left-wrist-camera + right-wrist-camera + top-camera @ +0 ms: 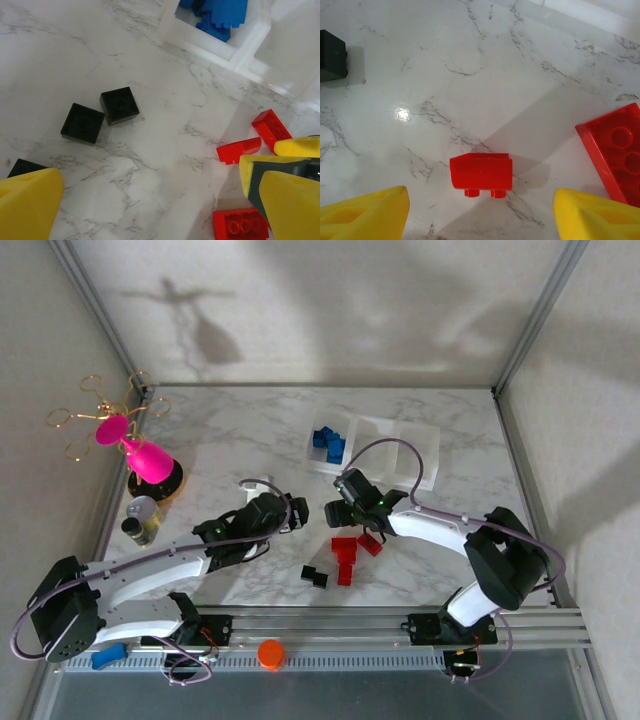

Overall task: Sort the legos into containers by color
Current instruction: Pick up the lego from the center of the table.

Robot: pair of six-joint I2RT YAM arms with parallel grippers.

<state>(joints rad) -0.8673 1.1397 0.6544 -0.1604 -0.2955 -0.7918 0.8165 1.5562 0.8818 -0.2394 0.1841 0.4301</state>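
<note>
We see L end effector [150, 200] and R end effector [480, 212] both spread.
R flanks red brick [481, 171], no contact; black bricks [119, 105] at L's 11 o'clock on desk [75, 50].

Bright, diffuse light covers the marble table [230, 440]. Soft, broad shadows cross the back wall [330, 300]. A small glare spot shines on the marble near the red brick [481, 172], which casts a faint shadow.

Bins [378, 440]: three, joined in a row.
Black bricks [119, 105]: three on the desk [150, 190].
Red bricks [239, 150]: three in the left wrist view.
Blue bricks [328, 443]: a small heap, number unclear.
Orange ball [270, 653]: one.
Pink cup [150, 461]: one.
</note>
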